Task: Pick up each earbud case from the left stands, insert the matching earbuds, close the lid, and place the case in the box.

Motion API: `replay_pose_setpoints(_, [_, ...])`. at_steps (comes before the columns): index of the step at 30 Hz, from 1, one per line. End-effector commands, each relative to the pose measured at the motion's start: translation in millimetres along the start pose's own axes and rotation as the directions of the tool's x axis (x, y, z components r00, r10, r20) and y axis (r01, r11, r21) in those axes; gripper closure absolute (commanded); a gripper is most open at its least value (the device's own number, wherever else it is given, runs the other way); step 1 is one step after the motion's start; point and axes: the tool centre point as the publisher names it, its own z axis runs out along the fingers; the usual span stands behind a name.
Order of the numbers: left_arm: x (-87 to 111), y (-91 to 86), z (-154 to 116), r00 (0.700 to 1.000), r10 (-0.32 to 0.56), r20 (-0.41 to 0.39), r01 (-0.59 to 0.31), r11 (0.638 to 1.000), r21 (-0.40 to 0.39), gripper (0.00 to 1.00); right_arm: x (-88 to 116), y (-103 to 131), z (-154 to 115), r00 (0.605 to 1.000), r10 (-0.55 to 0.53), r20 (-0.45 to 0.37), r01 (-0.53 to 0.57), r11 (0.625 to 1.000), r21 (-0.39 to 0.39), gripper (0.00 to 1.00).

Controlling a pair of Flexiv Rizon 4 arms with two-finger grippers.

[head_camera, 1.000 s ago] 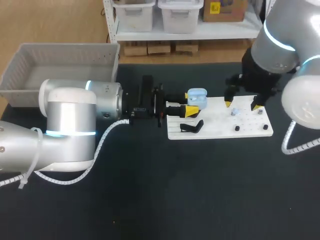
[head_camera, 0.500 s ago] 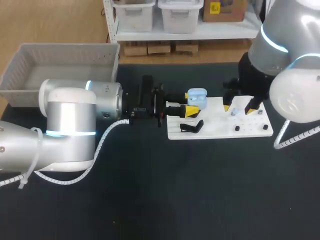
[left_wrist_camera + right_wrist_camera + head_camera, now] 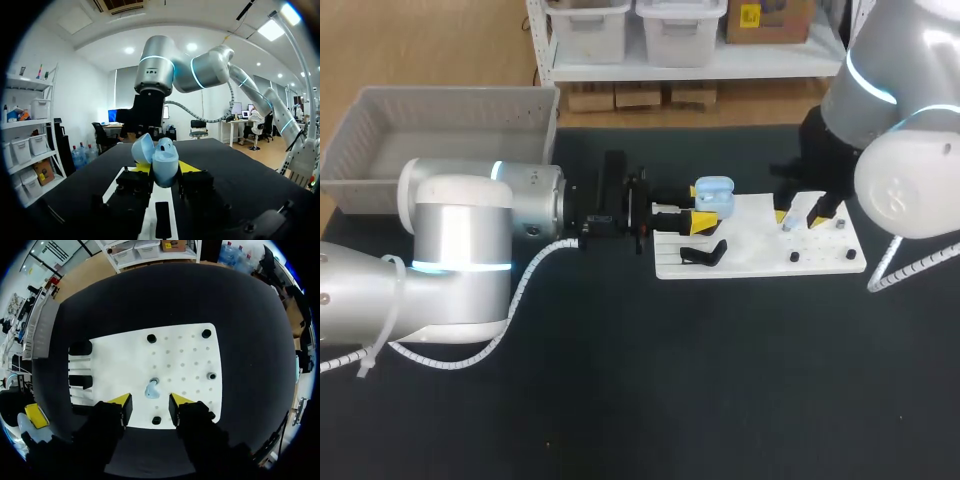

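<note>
L gripper (image 3: 703,209) clamps the smooth, rounded pale-blue case (image 3: 165,161) btwn its yellow tips. Glossy clamshell lid is open, case held at the slotted end of the flat white board (image 3: 760,258). R gripper (image 3: 148,402) hangs over the board, fingers apart, w/ a small pale-blue earbud (image 3: 151,389) lying on the hole-dotted surface btwn them, clear of both. Ribbed grey plastic box (image 3: 450,97) sits well apart

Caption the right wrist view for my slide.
Open right gripper hovers over a light blue earbud on the white board.
</note>
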Motion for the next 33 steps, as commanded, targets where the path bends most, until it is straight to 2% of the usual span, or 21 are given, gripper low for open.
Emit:
replay_pose_setpoints(1, [0.4,-1.6,0,1.000,0.002,0.001,-0.002,1.000,-0.006,1.00,0,-2,2,1.000,0.003,0.003,-0.003,1.000,-0.006,0.53])
replay_pose_setpoints(12, [0.4,-1.6,0,1.000,0.002,0.001,-0.002,1.000,-0.006,1.00,2,2,8,1.000,-0.004,-0.007,0.004,1.000,-0.018,0.55])
replay_pose_setpoints(19, [0.4,-1.6,0,1.000,0.002,0.001,-0.002,1.000,-0.006,1.00,0,1,10,1.000,0.004,-0.002,-0.004,1.000,-0.016,0.60])
replay_pose_setpoints(33, [0.4,-1.6,0,1.000,0.002,0.001,-0.002,1.000,-0.006,1.00,-3,1,13,1.000,0.015,0.007,-0.015,1.000,-0.019,0.62])
